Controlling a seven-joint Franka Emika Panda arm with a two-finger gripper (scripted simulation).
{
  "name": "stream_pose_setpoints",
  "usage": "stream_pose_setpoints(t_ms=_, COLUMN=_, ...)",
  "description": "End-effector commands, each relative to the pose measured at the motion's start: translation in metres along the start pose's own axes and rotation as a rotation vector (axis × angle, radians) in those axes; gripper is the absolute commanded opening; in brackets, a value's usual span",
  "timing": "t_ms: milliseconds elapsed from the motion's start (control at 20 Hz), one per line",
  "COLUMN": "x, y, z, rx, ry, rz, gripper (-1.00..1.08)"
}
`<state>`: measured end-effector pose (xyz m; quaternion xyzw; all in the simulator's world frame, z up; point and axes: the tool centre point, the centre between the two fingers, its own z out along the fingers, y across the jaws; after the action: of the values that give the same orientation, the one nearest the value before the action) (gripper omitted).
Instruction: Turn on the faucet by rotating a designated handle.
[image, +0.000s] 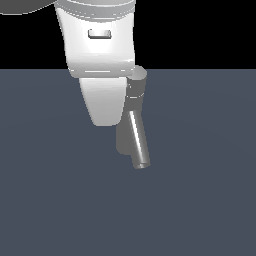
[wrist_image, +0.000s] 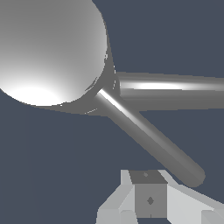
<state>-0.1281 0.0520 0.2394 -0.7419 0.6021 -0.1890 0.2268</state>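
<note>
The small grey metallic faucet (image: 136, 107) stands on the dark blue-grey bench (image: 200, 200), half hidden behind the white arm. Its thin grey rod handle (wrist_image: 148, 135) reaches toward the pincer (wrist_image: 151, 205); pincer state unclear.

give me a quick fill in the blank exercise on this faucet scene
1. In the exterior view, the faucet is partly hidden behind the white robot ____.
2. The spout slants down toward the exterior view's ____.
3. In the wrist view, the handle sticks out from under the faucet's round ____.
4. The floor is dark ____.

Missing words: arm; right; cap; blue-grey
</note>
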Motion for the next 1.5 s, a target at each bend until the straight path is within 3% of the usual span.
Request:
stream_pose_setpoints(t_ms=0, x=0.012, y=0.005, z=0.000, rx=-0.003, ry=0.013, rz=0.020, gripper=-1.00)
stream_pose_setpoints(t_ms=1450, x=0.030, y=0.030, z=0.000, rx=-0.006, ry=0.015, rz=0.025, gripper=-1.00)
